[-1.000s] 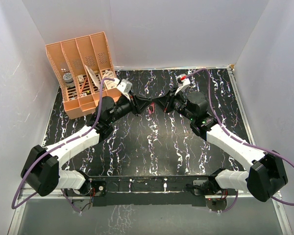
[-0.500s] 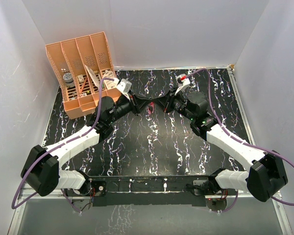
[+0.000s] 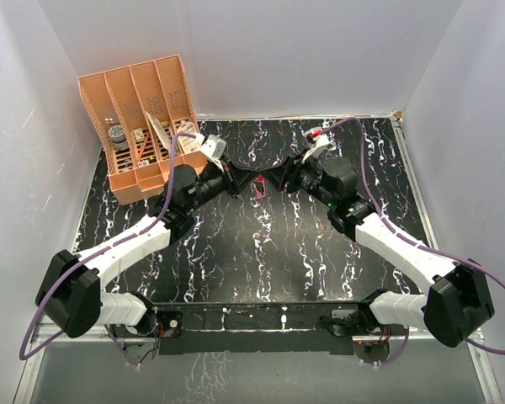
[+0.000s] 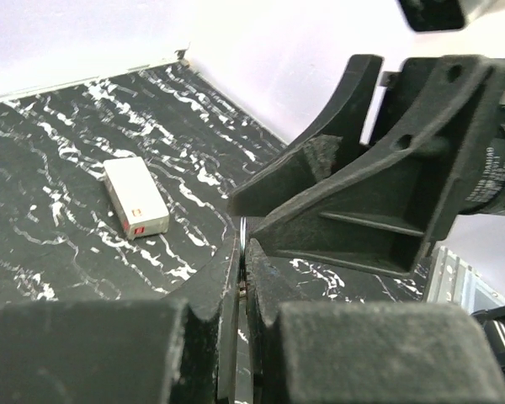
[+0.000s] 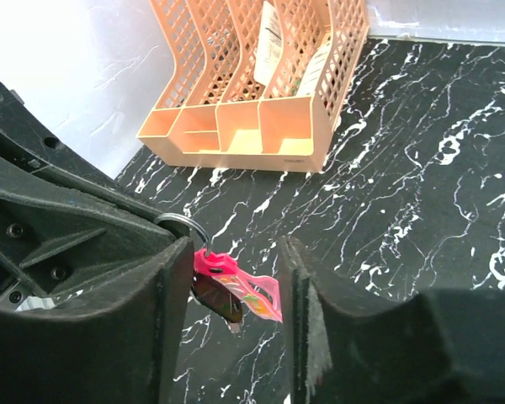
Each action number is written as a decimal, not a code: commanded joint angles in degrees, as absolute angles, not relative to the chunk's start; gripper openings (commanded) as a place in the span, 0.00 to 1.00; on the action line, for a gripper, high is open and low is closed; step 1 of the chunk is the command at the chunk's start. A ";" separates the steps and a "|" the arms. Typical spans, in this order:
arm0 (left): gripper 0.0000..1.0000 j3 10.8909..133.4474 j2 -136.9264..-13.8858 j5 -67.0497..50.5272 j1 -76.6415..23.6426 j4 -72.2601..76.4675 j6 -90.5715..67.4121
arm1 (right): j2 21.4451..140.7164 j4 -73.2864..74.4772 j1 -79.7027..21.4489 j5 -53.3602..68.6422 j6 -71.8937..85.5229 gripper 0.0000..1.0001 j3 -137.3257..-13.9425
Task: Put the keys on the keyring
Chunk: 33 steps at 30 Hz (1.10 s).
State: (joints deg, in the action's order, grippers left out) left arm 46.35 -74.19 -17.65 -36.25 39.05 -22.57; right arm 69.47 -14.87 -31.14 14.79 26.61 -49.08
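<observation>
Handover: right gripper (image 5: 234, 257) just parted, empty; left gripper (image 4: 242, 252) just clamped on keyring (image 5: 185, 225), pink tag (image 5: 246, 292) and dark key (image 5: 217, 305) dangling, likely threaded

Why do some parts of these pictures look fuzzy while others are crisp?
Left wrist view: the left gripper's fingers sit too near the lens and blur, while the white box is crisp. Right wrist view: the right gripper's fingers soft, keyring and orange organizer sharp. Top view: even light, soft shadows.
</observation>
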 commanded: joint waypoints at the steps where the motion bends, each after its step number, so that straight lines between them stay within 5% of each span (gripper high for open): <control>1: 0.00 50.19 -71.97 -12.78 -36.30 32.06 -22.19 | 66.53 -16.36 -31.38 11.38 23.48 0.48 -49.71; 18: 0.00 69.30 -77.51 -13.61 -36.32 3.44 -24.11 | 64.50 -16.03 -31.46 19.48 11.25 0.57 -45.27; 33: 0.00 73.45 -81.88 -17.23 -36.30 -0.11 -26.45 | 67.73 -19.48 -31.64 20.81 10.47 0.56 -45.94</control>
